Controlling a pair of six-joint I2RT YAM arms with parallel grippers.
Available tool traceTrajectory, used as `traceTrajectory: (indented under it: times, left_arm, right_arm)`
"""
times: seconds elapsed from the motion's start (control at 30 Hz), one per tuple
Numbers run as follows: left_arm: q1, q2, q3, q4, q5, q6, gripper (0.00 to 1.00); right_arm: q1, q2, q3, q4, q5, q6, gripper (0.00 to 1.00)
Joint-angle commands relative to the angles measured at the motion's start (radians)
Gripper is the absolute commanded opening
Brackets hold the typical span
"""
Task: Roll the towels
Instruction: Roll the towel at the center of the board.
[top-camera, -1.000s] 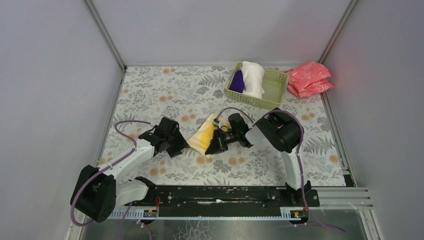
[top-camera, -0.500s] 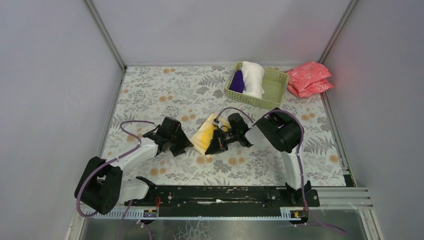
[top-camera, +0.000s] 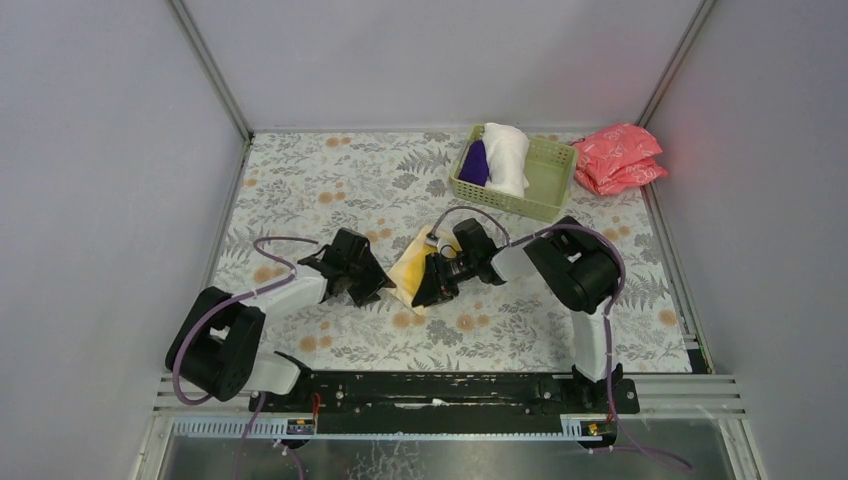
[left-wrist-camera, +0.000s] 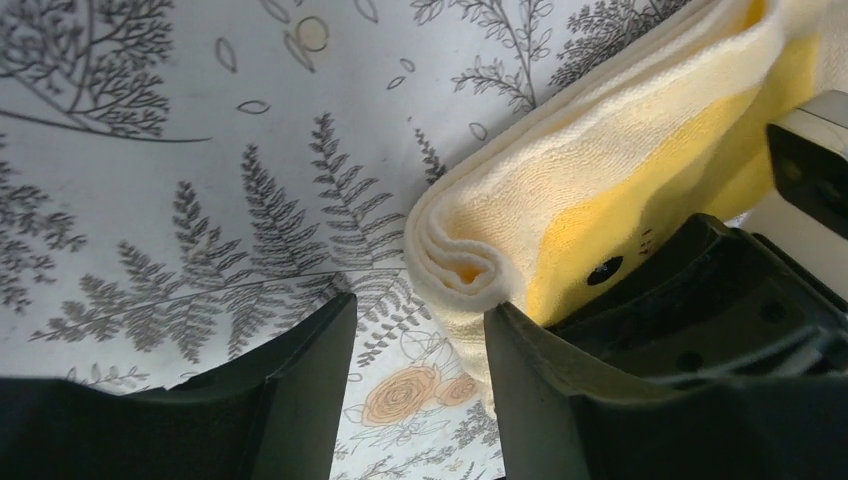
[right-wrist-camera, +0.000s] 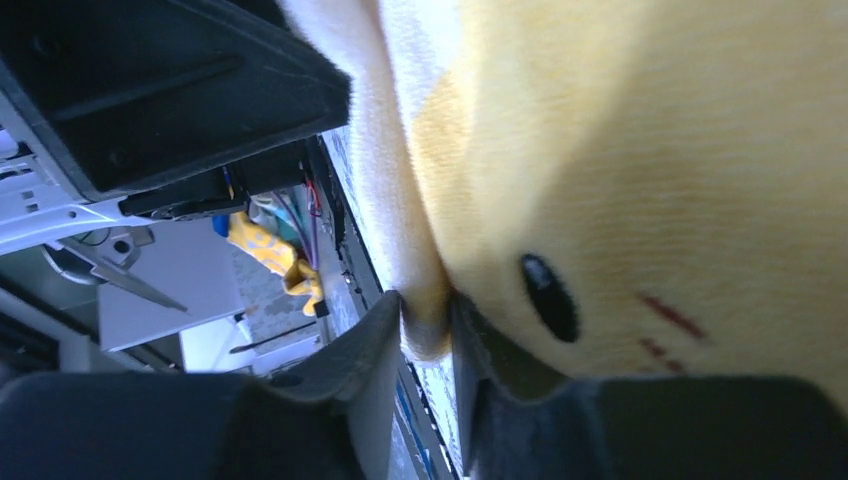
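The pale yellow towel (top-camera: 407, 268) lies folded in the middle of the table. In the left wrist view the folded end of the yellow towel (left-wrist-camera: 470, 250) shows clearly. My left gripper (top-camera: 377, 284) is open just left of that end, and its right fingertip (left-wrist-camera: 500, 320) touches the towel. My right gripper (top-camera: 425, 290) lies low on the towel's right side. In its own view the right gripper (right-wrist-camera: 425, 305) has a fold of the yellow towel (right-wrist-camera: 620, 150) pinched between its jaws. The white towel (top-camera: 505, 158) and the dark purple towel (top-camera: 475, 163) stand rolled in the basket.
A light green basket (top-camera: 548, 182) sits at the back right. Pink-red plastic packets (top-camera: 618, 158) lie in the far right corner. The floral tablecloth (top-camera: 300, 190) is walled in by grey panels on three sides. The two grippers nearly meet across the yellow towel.
My left gripper has moved right and a little back, up to the towel's left end. The right gripper and the towel have hardly moved.
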Motion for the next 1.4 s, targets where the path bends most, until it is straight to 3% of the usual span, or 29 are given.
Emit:
traceTrajectory:
  times: [0.0, 0.17, 0.33, 0.5, 0.73, 1.37]
  left_arm:
    - [0.001, 0.071, -0.004, 0.025, -0.021, 0.001, 0.50]
    - [0.001, 0.120, -0.004, 0.026, -0.021, 0.015, 0.50]
    - [0.001, 0.157, -0.006, 0.034, -0.013, 0.024, 0.50]
    - [0.000, 0.171, -0.003, 0.039, -0.007, 0.031, 0.50]
    - [0.000, 0.178, -0.003, 0.038, -0.010, 0.040, 0.50]
    - [0.000, 0.203, 0.009, 0.037, -0.011, 0.052, 0.50]
  right_arm:
    - [0.001, -0.131, 0.075, -0.258, 0.121, -0.213, 0.37]
    - [0.036, -0.256, 0.143, -0.516, 0.310, -0.412, 0.49]
    - [0.122, -0.353, 0.182, -0.628, 0.523, -0.556, 0.51]
    - [0.252, -0.341, 0.239, -0.703, 0.754, -0.677, 0.51]
    - [0.274, -0.283, 0.256, -0.666, 0.745, -0.717, 0.51]
    - [0.274, -0.203, 0.283, -0.723, 0.897, -0.820, 0.53]
